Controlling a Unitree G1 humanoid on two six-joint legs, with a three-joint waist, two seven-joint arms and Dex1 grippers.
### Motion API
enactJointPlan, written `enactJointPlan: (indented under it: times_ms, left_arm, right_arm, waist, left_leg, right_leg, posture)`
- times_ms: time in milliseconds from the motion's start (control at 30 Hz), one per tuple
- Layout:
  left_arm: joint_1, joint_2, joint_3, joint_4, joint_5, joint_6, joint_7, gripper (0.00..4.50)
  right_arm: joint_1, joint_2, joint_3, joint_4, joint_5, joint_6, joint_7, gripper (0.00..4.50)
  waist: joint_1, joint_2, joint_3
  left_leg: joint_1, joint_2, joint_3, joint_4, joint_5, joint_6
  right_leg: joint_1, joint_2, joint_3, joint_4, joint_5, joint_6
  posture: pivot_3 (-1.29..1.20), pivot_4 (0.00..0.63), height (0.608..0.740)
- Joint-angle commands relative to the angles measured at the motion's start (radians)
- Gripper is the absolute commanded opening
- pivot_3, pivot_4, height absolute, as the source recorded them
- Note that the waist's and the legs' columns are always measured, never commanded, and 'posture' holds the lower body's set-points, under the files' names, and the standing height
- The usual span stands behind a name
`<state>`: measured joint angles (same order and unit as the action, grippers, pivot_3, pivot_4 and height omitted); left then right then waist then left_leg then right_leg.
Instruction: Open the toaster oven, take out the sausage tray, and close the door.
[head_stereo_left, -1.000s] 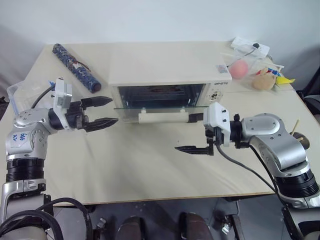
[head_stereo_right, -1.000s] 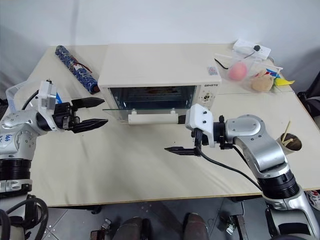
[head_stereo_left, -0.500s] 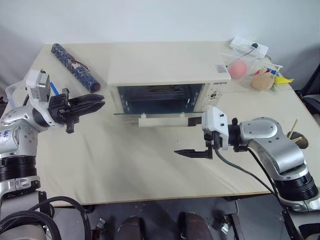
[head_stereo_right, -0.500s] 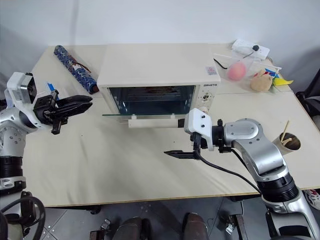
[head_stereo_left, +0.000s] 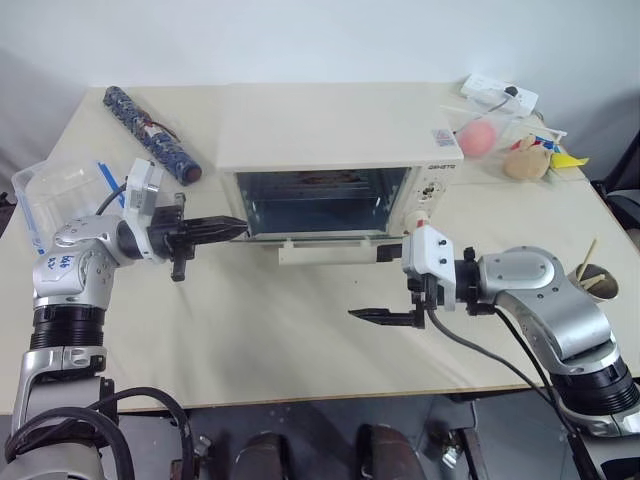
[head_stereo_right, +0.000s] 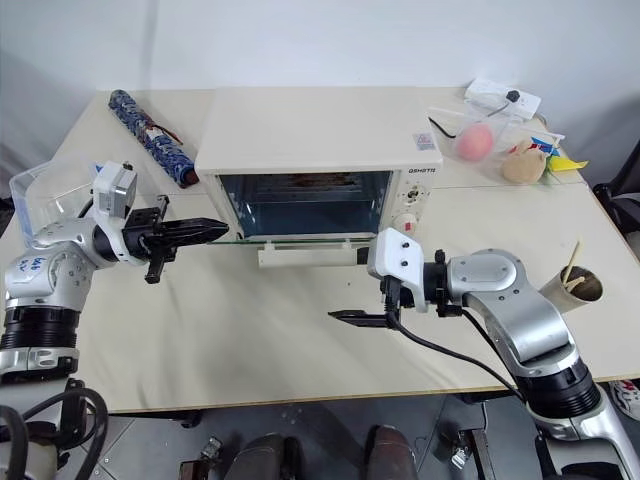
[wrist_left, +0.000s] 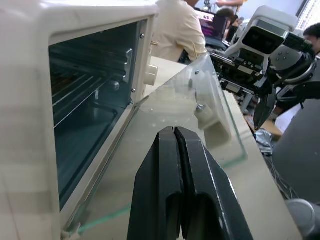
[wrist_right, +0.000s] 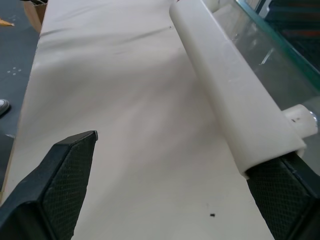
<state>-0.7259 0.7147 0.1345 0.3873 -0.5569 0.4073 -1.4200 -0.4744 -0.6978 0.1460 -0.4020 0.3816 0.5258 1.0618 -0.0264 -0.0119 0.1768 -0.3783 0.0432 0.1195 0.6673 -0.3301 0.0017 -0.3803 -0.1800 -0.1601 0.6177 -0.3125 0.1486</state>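
Observation:
The cream-white toaster oven (head_stereo_left: 335, 125) stands mid-table with its glass door (head_stereo_left: 318, 238) dropped about halfway. The door's white bar handle (head_stereo_left: 330, 252) faces me. My left gripper (head_stereo_left: 238, 228) is shut on nothing and points level at the door's left edge, just over the glass (wrist_left: 170, 117). My right gripper (head_stereo_left: 384, 286) is open. One of its fingers lies against the right end of the handle (wrist_right: 225, 75), and the other finger (wrist_right: 65, 175) hangs over bare table. The sausage tray is hidden in the dim oven cavity (wrist_left: 85, 105), where rack rails show.
A blue patterned roll (head_stereo_left: 150, 135) lies at the back left, and a clear plastic box (head_stereo_left: 60, 190) sits at the left edge. A bag with a pink ball (head_stereo_left: 478, 138), a plush toy (head_stereo_left: 527, 160) and a cup with sticks (head_stereo_left: 597, 280) crowd the right side.
My left gripper has shut, swung out to the left, then come back to the door's left edge. The door has dropped a little further open, and my right gripper sank with the handle.

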Motion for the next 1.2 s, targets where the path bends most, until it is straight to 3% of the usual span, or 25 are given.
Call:
enactJointPlan:
  times_ms: [33, 400, 600, 767, 933, 1100, 1200]
  left_arm:
    - [-0.026, -0.005, -0.016, 0.014, 0.015, -0.016, -0.025, 0.02]
    - [-0.022, -0.020, -0.071, 0.013, 0.053, -0.019, -0.072, 0.02]
    - [0.000, -0.026, -0.120, -0.003, 0.089, -0.032, -0.091, 0.02]
    - [0.012, -0.026, -0.160, 0.005, 0.129, -0.067, -0.107, 0.02]
    - [0.035, -0.028, -0.196, 0.008, 0.169, -0.115, -0.107, 0.02]
    - [0.066, -0.038, -0.220, -0.014, 0.203, -0.150, -0.077, 0.02]
    - [0.112, -0.048, -0.231, -0.037, 0.237, -0.214, -0.052, 0.02]
  right_arm:
    - [0.047, -0.021, -0.041, -0.071, 0.024, 0.028, -0.033, 4.50]
    - [0.257, -0.120, -0.132, -0.144, 0.018, 0.078, -0.091, 4.50]
    - [0.469, -0.288, -0.278, -0.202, 0.005, 0.085, -0.049, 4.50]
    - [0.523, -0.372, -0.432, -0.229, 0.027, 0.110, -0.022, 4.50]
    - [0.413, -0.372, -0.430, -0.254, 0.057, 0.133, -0.065, 4.50]
    - [0.174, -0.290, -0.281, -0.254, 0.042, 0.156, -0.173, 4.50]
    - [0.025, -0.201, -0.100, -0.216, -0.058, 0.150, -0.253, 4.50]
  waist:
    - [0.001, 0.000, 0.000]
    - [0.026, -0.001, 0.000]
    - [0.039, -0.001, 0.000]
    - [0.042, -0.001, 0.000]
    - [0.043, -0.001, 0.000]
    - [0.035, -0.001, 0.000]
    - [0.029, -0.001, 0.000]
  left_leg:
    - [0.000, 0.000, 0.000, 0.000, 0.000, 0.000]
    - [-0.003, 0.000, -0.001, 0.008, 0.000, 0.000]
    - [-0.009, 0.000, -0.003, 0.016, -0.001, 0.002]
    - [-0.009, 0.000, -0.002, 0.017, -0.001, 0.002]
    - [-0.009, 0.000, -0.002, 0.017, -0.001, 0.002]
    - [-0.009, 0.001, -0.003, 0.017, -0.001, 0.002]
    - [-0.010, 0.001, -0.002, 0.017, -0.001, 0.002]
  right_leg:
    - [0.000, 0.000, 0.000, 0.000, 0.000, 0.000]
    - [0.001, 0.000, 0.000, 0.000, 0.000, 0.000]
    - [-0.001, 0.000, -0.001, 0.001, 0.000, 0.000]
    - [-0.001, 0.000, 0.000, 0.001, 0.000, 0.000]
    - [-0.001, 0.000, 0.001, 0.001, 0.000, 0.000]
    - [-0.001, 0.000, 0.000, 0.002, 0.000, -0.001]
    - [-0.002, 0.000, 0.000, 0.002, 0.000, 0.000]
  posture:
    - [0.00, 0.150, 0.740]
    - [0.00, 0.150, 0.740]
    - [0.00, 0.150, 0.740]
    - [0.00, 0.150, 0.740]
    - [0.00, 0.150, 0.740]
    - [0.00, 0.150, 0.740]
    - [0.00, 0.150, 0.740]
